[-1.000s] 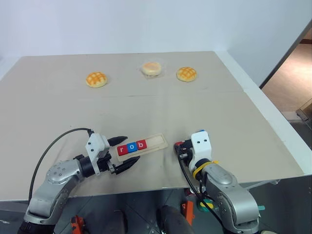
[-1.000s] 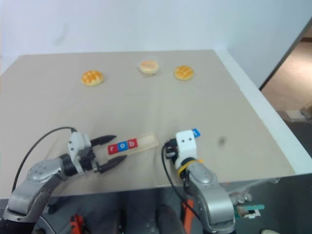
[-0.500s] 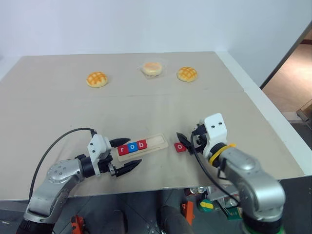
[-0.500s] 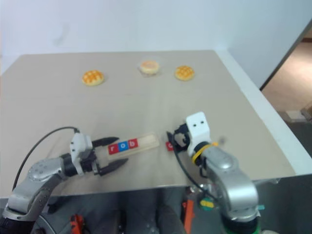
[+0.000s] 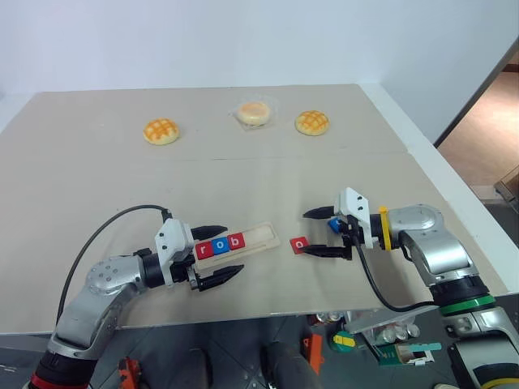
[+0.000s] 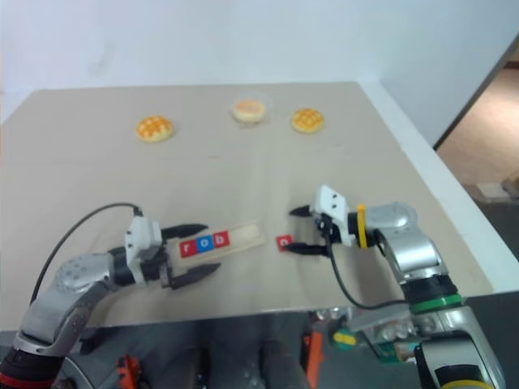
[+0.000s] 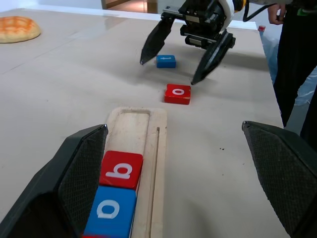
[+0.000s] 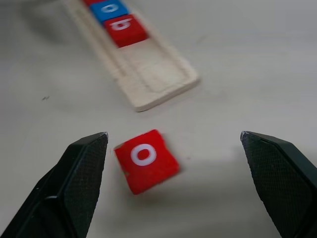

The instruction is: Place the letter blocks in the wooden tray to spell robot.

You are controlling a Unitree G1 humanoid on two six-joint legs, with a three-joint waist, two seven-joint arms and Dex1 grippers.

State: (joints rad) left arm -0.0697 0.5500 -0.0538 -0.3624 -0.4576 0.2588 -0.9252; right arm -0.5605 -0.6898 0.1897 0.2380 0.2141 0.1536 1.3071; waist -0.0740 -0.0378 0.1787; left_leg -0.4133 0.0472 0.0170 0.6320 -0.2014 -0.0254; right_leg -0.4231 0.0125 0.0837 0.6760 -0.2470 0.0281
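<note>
The wooden tray [image 5: 263, 235] lies near the table's front edge with letter blocks r [image 5: 202, 250], o [image 5: 219, 245] and b [image 5: 235, 241] in its left part; its right part is bare. My left gripper [image 5: 233, 250] is open, its fingers straddling the tray's left end. A red o block [image 5: 299, 243] lies loose on the table just right of the tray. My right gripper [image 5: 309, 234] points left at it, open and holding nothing. A blue block [image 7: 166, 61] rests between the right fingers, farther back than the red one [image 7: 178, 93].
Three bread buns [image 5: 160, 131], [image 5: 253, 113], [image 5: 310, 123] sit in a row at the back of the table. The table's front edge runs close below both grippers. A person in dark clothes [image 7: 297, 49] stands beyond the table's front edge.
My right gripper has opened and let go of the red o block. Its arm has swung out to the right and turned, so the gripper now points left. The blue block has come into sight.
</note>
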